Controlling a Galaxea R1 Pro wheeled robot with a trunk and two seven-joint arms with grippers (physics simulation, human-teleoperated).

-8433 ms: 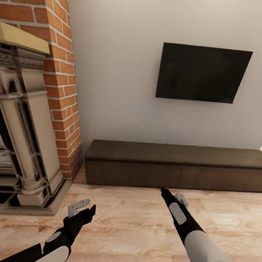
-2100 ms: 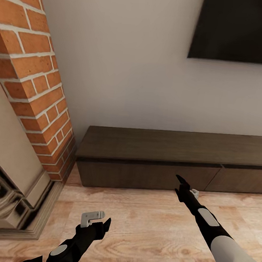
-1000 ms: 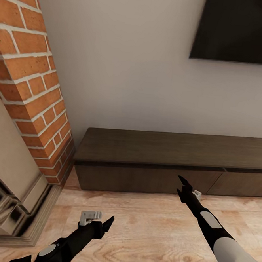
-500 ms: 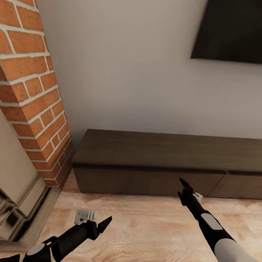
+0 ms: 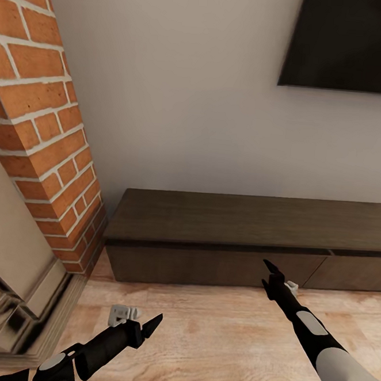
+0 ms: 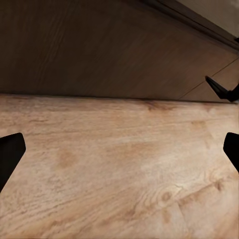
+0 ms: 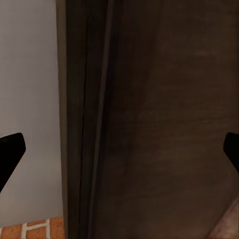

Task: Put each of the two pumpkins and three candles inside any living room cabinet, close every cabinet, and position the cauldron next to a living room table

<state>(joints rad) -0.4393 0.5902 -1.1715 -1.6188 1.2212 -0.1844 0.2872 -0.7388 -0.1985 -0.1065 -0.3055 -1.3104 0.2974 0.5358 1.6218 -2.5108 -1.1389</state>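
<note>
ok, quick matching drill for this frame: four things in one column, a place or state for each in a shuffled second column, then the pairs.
Things:
1. cabinet
2. television
3. right hand
4. brick column

Places or states:
A. mounted on the wall, dark screen
B. at the head view's left, above the carved fireplace
C. on the floor against the wall, drawer fronts shut
D. open, raised in front of a drawer front

Pairs: 1-C, 2-A, 3-D, 4-B
</note>
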